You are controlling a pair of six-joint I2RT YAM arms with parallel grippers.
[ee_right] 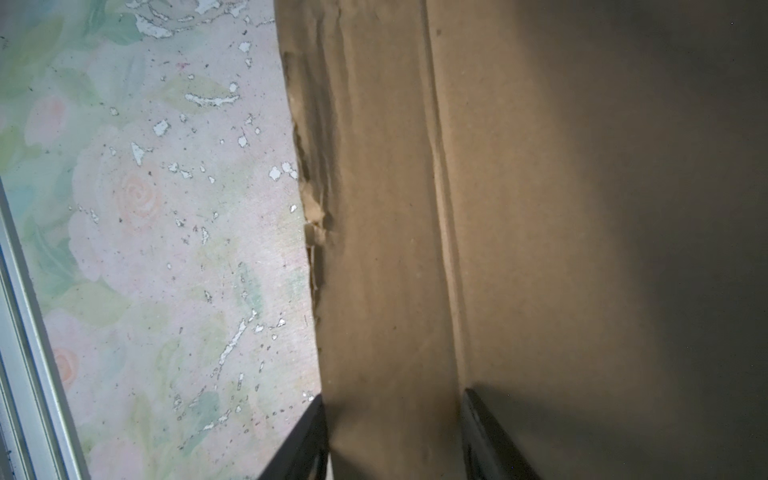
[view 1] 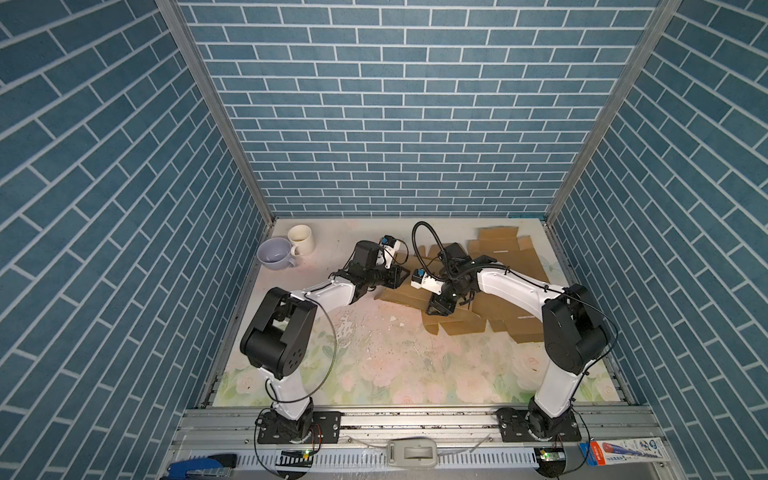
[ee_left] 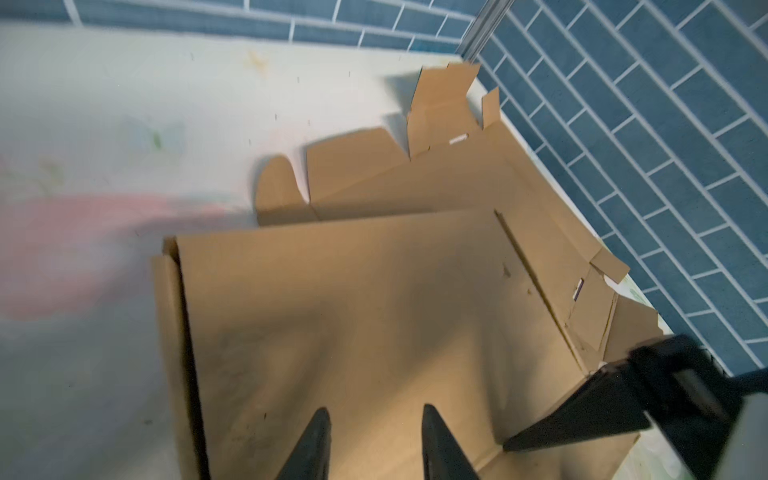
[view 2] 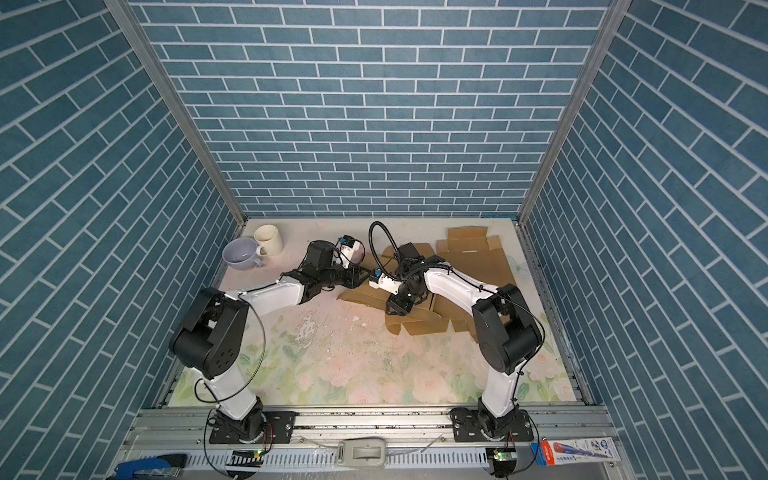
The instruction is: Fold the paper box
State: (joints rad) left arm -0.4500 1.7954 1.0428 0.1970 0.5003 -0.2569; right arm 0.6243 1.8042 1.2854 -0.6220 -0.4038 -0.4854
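Two arms meet over a flat brown paper box [view 1: 397, 296], which lies unfolded on the floral table [view 1: 395, 365], just right of centre and in the far half. In both top views it overlaps other cardboard. One spare blank [view 1: 498, 245] lies toward the far right corner, and more flaps [view 1: 461, 326] spread out on the near right.

The left gripper [view 1: 395, 276] reaches in from the left and hangs over the sheet's left part. In the left wrist view its jaws [ee_left: 374, 409] stand parted over a broad bare panel [ee_left: 374, 291] with nothing between them. Whether the tips touch the card cannot be told. A narrow side flap [ee_left: 168, 332] runs along the panel's edge, bent at its crease.

The right gripper [view 1: 440, 307] points down onto the sheet's near edge. Its jaws [ee_right: 394, 395] are released and spread wide, straddling a strip of card [ee_right: 382, 249] between the ragged, torn outer edge [ee_right: 311, 199] and a long crease [ee_right: 444, 208]. Nothing is clamped. One of its dark fingers [ee_left: 582, 419] shows in the left wrist view, with its tip resting on the card.

A lavender cup [view 1: 274, 253] and a cream mug [view 1: 301, 240] stand touching in the far left corner, well apart from the cardboard.
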